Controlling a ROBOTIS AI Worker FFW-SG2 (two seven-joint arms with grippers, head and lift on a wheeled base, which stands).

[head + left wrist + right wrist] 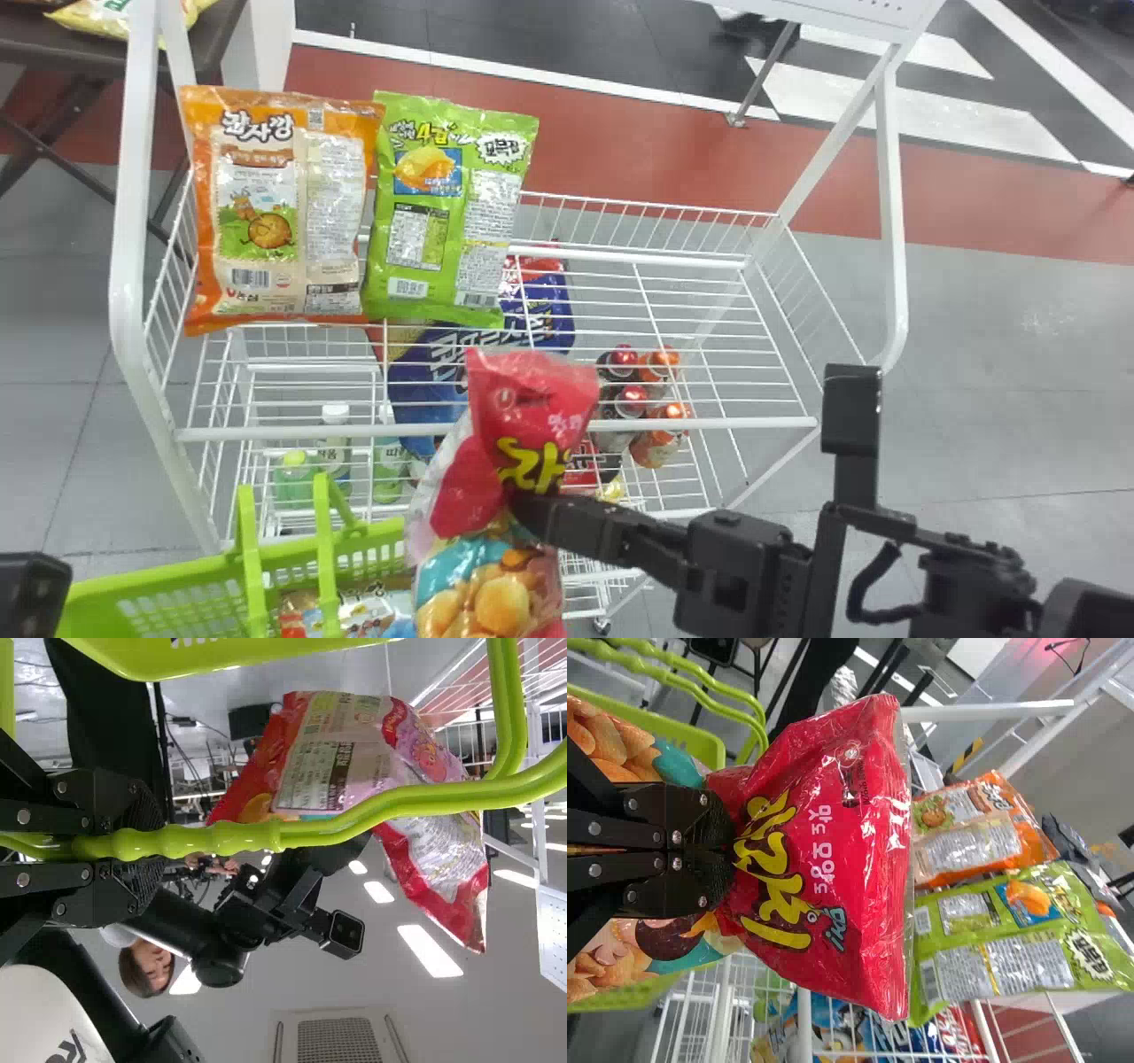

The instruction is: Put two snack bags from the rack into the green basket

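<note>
At six o'clock in the head view, the right gripper's (pixel 524 503) jaws clamp a red snack bag (pixel 532 399); the left gripper's (pixel 34 592) clamp the basket handle (pixel 354 817).

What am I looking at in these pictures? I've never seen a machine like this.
It's a robot with two black arms, each ending in jaws that grip. One picture comes from the camera on its head, looking forward and down. The other two come from cameras on its wrists, and the left one is upside down, the right one turned on its side.

The right jaws hold a red snack bag up near the green basket. The left jaws are closed around the basket's handle. Another pack lies in the basket.

The white wire frame is a rack. At its left end are an orange bag and a green bag; bottles stand lower down.
</note>
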